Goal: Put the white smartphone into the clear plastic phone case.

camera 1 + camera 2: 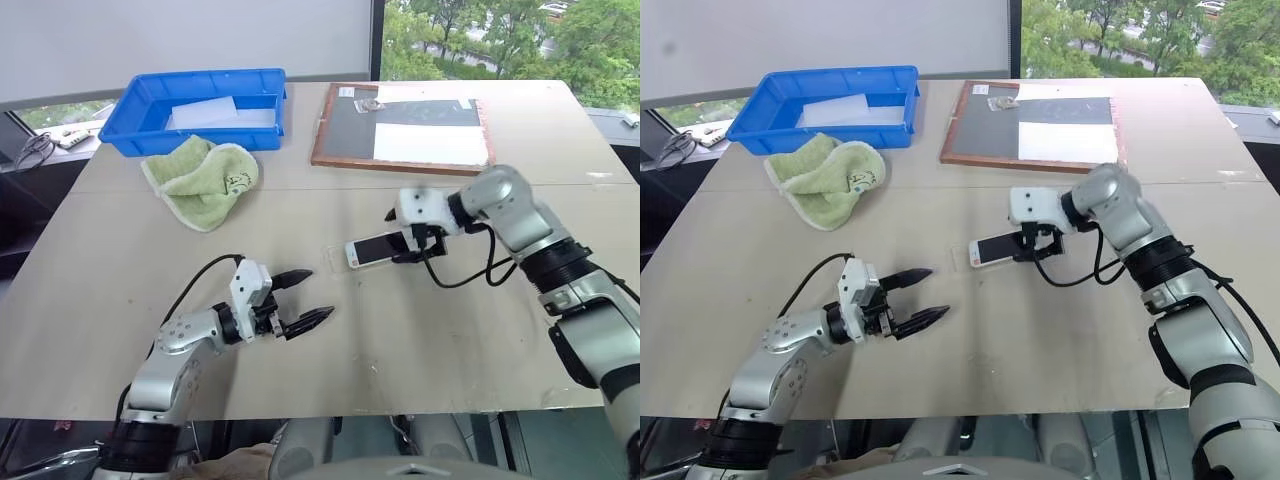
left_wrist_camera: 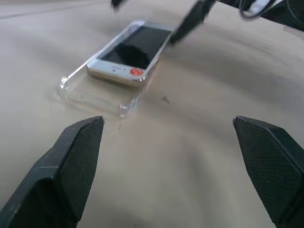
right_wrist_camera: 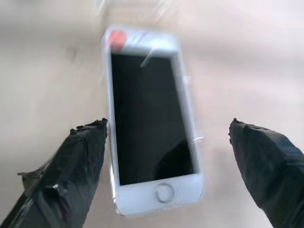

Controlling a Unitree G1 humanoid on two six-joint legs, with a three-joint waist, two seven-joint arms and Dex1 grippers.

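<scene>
The white smartphone (image 1: 368, 250) lies screen up near the middle of the table, its black screen (image 3: 149, 128) facing me. It rests partly in the clear plastic phone case (image 2: 88, 92), whose empty end sticks out past the phone toward my left gripper. My right gripper (image 1: 400, 240) hovers just above the phone's other end, pointing down, open, with one finger on each side and nothing held. My left gripper (image 1: 320, 293) stands open low over the table, a short way in front of the case and aimed at it.
A green cloth (image 1: 205, 180) lies at the back left, in front of a blue bin (image 1: 150, 135) holding white sheets. A wood-framed black board (image 1: 400, 125) with a white sheet sits at the back centre. A power strip and a coiled cable lie off the far left edge.
</scene>
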